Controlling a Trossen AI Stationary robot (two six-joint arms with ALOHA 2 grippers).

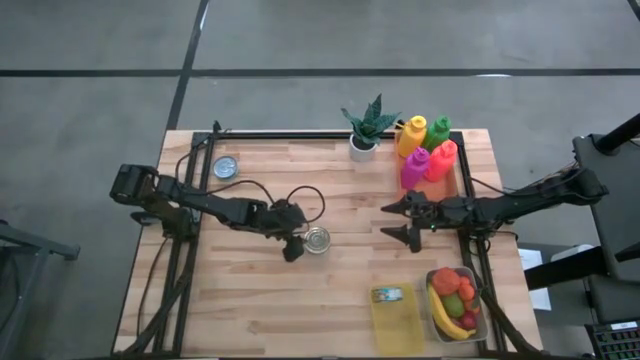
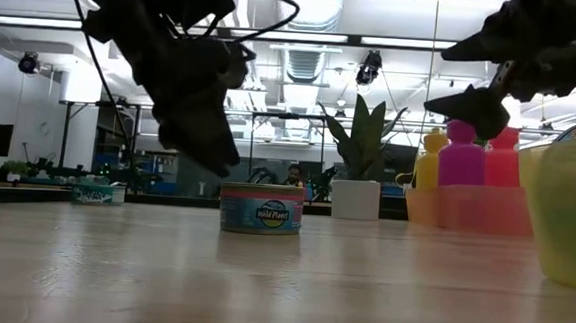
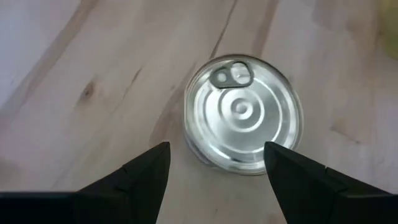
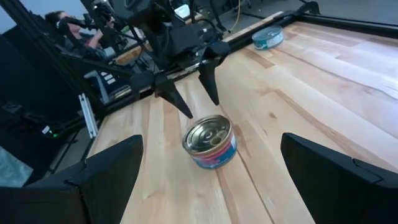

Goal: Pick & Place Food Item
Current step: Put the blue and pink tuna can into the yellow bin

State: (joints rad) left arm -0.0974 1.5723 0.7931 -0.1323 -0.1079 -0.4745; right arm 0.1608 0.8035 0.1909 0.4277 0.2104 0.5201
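A short tin can [image 1: 317,240] with a pull-tab lid and a blue label stands on its base on the wooden table [image 1: 250,300], near the middle. My left gripper [image 1: 296,250] is open and slants down just to the can's left. Its two fingertips [image 4: 189,114] stand above the table beside the can without touching it. In the left wrist view the can [image 3: 241,112] lies just beyond the gap between the fingers. My right gripper [image 1: 386,221] is open, holds nothing, and hovers level to the can's right.
A yellow bin [image 1: 396,322] with a can inside it and a tray of toy fruit [image 1: 455,303] sit at the near right. Coloured bottles [image 1: 425,150] and a potted plant [image 1: 364,128] stand at the far right. A second can [image 1: 227,167] is at the far left.
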